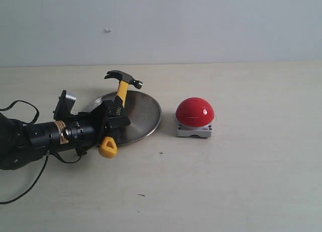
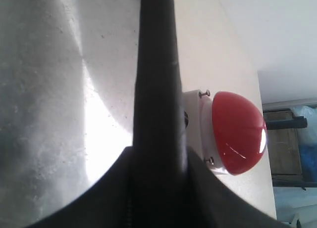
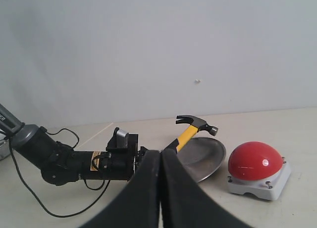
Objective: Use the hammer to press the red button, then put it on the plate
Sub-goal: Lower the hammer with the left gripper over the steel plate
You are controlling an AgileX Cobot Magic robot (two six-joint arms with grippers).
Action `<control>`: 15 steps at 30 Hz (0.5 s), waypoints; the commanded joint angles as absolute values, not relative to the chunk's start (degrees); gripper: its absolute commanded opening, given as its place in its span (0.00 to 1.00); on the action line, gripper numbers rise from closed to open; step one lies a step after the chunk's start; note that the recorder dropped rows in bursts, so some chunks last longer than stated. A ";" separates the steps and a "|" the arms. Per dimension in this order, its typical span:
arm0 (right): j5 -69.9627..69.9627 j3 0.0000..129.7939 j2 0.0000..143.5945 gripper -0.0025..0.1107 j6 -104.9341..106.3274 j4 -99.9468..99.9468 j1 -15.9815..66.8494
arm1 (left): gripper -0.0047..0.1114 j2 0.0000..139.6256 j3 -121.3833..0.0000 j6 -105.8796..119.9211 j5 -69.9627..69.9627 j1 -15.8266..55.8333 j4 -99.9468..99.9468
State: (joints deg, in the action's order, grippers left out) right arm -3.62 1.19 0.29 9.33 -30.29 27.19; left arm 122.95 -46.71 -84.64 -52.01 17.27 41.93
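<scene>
The hammer [image 1: 121, 93] is held by its black middle section in my left gripper [image 1: 114, 122], which is shut on it. Its dark head [image 1: 124, 77] is raised and its yellow end [image 1: 107, 147] points toward the table's front. It slants over the left part of the silver plate [image 1: 143, 116]. The red button [image 1: 194, 111] sits on its grey base just right of the plate, apart from the hammer. In the left wrist view the dark handle [image 2: 156, 89] crosses the plate [image 2: 49, 89], with the button [image 2: 237, 131] beyond. My right gripper [image 3: 160, 161] is shut and holds nothing.
The left arm [image 1: 45, 136] and its black cable [image 1: 20, 189] lie along the table at the left. The right wrist view shows the hammer [image 3: 190, 129], plate [image 3: 205, 159] and button [image 3: 255, 161] from a distance. A white wall stands behind the table.
</scene>
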 commanded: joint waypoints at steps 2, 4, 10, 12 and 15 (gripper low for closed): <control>-3.53 0.97 0.00 0.02 9.42 -30.01 26.87 | 0.04 122.06 -47.30 -84.76 -54.63 17.38 42.46; -3.53 0.97 0.00 0.02 9.42 -30.01 26.87 | 0.04 121.84 -47.30 -84.76 -54.63 17.38 42.84; -3.53 0.97 0.00 0.02 9.42 -30.01 26.87 | 0.04 120.23 -47.53 -84.37 -51.26 17.25 44.09; -3.53 0.97 0.00 0.02 9.42 -30.01 26.87 | 0.04 119.35 -48.59 -84.79 -48.35 17.25 46.63; -3.53 0.97 0.00 0.02 9.42 -30.01 26.87 | 0.04 118.84 -49.49 -86.04 -46.10 17.25 47.93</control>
